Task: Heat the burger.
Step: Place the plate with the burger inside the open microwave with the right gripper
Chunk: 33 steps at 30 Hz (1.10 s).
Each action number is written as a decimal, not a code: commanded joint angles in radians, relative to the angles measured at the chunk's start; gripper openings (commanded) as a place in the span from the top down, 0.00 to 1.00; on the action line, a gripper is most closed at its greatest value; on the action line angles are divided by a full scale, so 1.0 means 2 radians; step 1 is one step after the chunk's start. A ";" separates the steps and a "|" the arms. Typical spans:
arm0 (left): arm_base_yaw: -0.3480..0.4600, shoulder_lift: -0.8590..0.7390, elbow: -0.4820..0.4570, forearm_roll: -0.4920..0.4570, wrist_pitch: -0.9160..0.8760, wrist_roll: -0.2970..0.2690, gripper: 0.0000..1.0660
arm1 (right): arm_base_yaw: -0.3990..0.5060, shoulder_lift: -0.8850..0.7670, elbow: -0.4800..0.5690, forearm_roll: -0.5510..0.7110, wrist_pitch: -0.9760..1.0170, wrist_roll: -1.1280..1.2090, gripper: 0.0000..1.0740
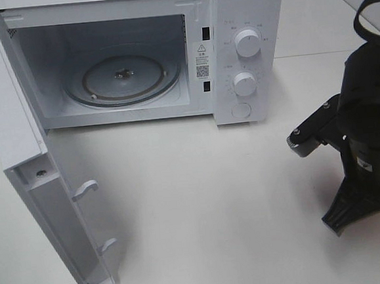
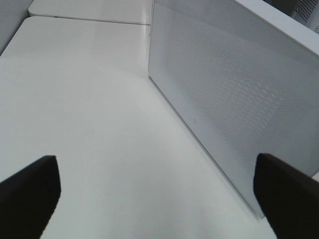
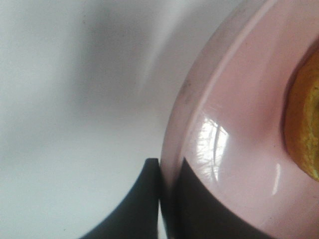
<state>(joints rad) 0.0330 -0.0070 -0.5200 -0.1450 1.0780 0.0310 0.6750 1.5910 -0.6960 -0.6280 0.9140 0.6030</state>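
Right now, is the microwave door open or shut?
Open. The microwave door stands swung wide out on its left hinge, inner face showing, and the bare glass turntable inside is in plain view.

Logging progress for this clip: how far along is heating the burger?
Done: the microwave door stands open, glass turntable bare. In hand: the right claw is shut on the rim of the pink plate carrying the burger; the left claw hangs open beside the door. Left: plate inside, door closed, heating started.

free: microwave (image 1: pixel 246 19) cavity front, tbl (image 1: pixel 201 200) mid | obst: open door (image 1: pixel 19 149) L, R arm (image 1: pixel 366 121)
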 commanded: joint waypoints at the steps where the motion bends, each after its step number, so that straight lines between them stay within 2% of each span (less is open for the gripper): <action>1: -0.001 -0.007 0.002 -0.002 -0.005 -0.001 0.08 | 0.019 -0.004 0.014 -0.017 0.023 -0.003 1.00; 13: -0.001 -0.007 0.002 -0.002 -0.005 -0.001 0.08 | 0.081 -0.004 0.028 -0.012 0.024 -0.003 1.00; 15: -0.001 -0.007 0.002 -0.002 -0.005 -0.001 0.08 | 0.105 -0.004 0.028 -0.012 0.032 -0.003 1.00; 21: -0.001 -0.007 0.002 -0.002 -0.005 -0.001 0.08 | 0.126 -0.017 0.028 -0.013 0.034 -0.003 1.00; 26: -0.001 -0.007 0.002 -0.002 -0.005 -0.001 0.08 | 0.149 -0.069 0.028 -0.029 0.053 -0.003 1.00; 33: -0.001 -0.007 0.002 -0.002 -0.005 -0.001 0.08 | 0.176 -0.117 0.062 -0.026 0.061 -0.003 1.00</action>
<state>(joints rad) 0.0330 -0.0070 -0.5200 -0.1450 1.0780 0.0310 1.0240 1.3680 -0.5760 -0.6290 0.9920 0.6010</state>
